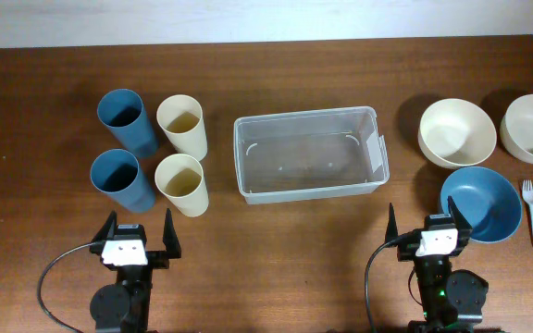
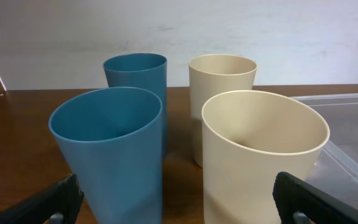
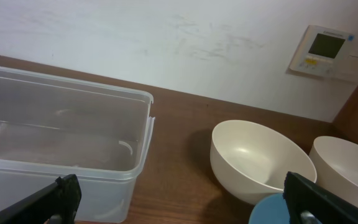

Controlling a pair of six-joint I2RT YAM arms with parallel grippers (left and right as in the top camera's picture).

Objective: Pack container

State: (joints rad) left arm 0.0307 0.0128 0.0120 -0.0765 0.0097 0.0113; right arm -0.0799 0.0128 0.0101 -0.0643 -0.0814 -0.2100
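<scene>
Overhead, at the near edge of the worktop [image 1: 276,273], the left jaws and the right jaws are held spread apart, nothing gripped. Just beyond the left jaws, two blue cups [image 1: 120,178] and two cream cups [image 1: 182,183] are stood upright. The container [image 1: 309,191] is set at the worktop's middle. A blue bowl [image 1: 485,202] is placed beyond the right jaws, two cream bowls [image 1: 456,131] farther back, toward the right edge.

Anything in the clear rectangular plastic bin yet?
No, the clear rectangular plastic bin shows only its own bare floor in the overhead view.
</scene>
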